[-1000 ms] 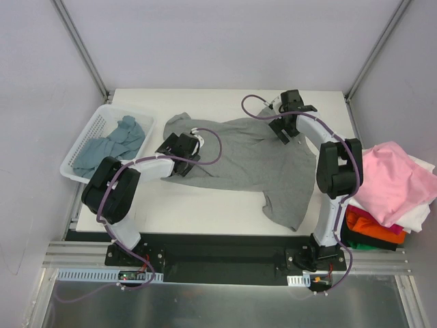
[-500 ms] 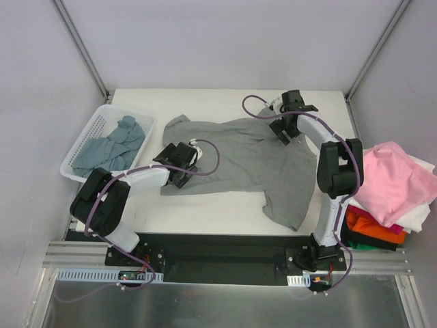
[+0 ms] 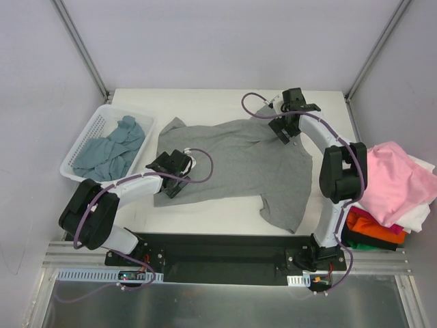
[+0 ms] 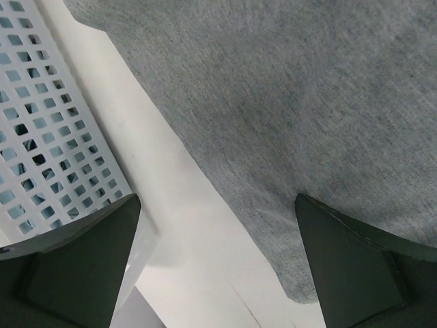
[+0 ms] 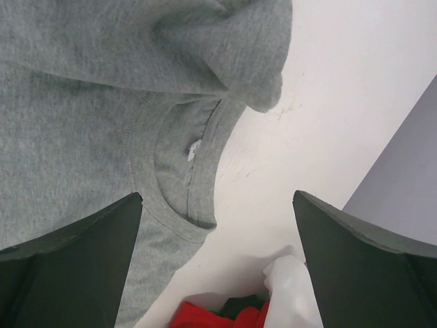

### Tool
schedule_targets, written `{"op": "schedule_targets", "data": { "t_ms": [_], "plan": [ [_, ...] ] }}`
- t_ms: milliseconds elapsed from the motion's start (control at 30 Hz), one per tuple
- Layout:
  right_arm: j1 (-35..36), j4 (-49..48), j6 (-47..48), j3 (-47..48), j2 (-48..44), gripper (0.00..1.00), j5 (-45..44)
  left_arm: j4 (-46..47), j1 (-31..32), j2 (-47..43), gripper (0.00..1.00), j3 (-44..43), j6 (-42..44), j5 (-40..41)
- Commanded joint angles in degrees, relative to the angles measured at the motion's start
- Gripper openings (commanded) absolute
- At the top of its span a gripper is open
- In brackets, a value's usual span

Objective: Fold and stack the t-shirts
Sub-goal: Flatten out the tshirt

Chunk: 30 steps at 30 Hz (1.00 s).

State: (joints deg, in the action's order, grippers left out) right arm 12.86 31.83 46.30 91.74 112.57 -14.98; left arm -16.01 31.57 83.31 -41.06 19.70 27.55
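Note:
A light heather-grey t-shirt (image 3: 235, 160) lies spread on the white table (image 3: 205, 212). My left gripper (image 3: 167, 174) hovers over its left hem corner. In the left wrist view it (image 4: 218, 273) is open and empty, with the grey cloth (image 4: 293, 102) between and beyond the fingers (image 4: 369, 273). My right gripper (image 3: 285, 126) is above the shirt's collar. In the right wrist view it (image 5: 218, 266) is open and empty over the collar (image 5: 184, 178). A dusty blue-teal t-shirt (image 3: 113, 143) lies crumpled in the basket. Pink (image 3: 389, 181), white (image 3: 418, 219) and orange (image 3: 372, 229) t-shirts are piled at the right.
The white slatted basket (image 3: 85, 133) stands at the table's left edge, close to my left gripper, and shows in the left wrist view (image 4: 41, 137). Red cloth (image 5: 218, 318) and white cloth (image 5: 293, 294) show low in the right wrist view. Grey walls enclose the table.
My left gripper has moved left and toward the near edge. The grey shirt's left side now lies further left and flatter. The right arm has hardly moved.

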Motion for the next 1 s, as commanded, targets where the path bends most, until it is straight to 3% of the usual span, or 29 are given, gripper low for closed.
{"op": "schedule_targets", "data": {
  "t_ms": [0,200,533,967],
  "plan": [
    [1.72,1.65,-0.6,-1.57,-5.61,0.96,0.83,-8.42,0.33,0.1,0.99,2.83,-0.63,-0.05],
    [3.39,2.53,-0.25,-4.91,-9.82,0.97,0.22,-8.07,-0.81,-0.16,0.99,-1.12,-0.28,-0.13],
    [3.93,0.87,-1.57,-1.75,-9.4,0.97,-0.22,-6.14,-1.95,1.59,0.99,-19.13,1.83,-2.76],
    [3.92,-0.71,4.23,29.98,17.76,0.97,0.83,-2.8,-5.29,20.47,0.99,-38.03,2.27,-4.96]
  ]
}}
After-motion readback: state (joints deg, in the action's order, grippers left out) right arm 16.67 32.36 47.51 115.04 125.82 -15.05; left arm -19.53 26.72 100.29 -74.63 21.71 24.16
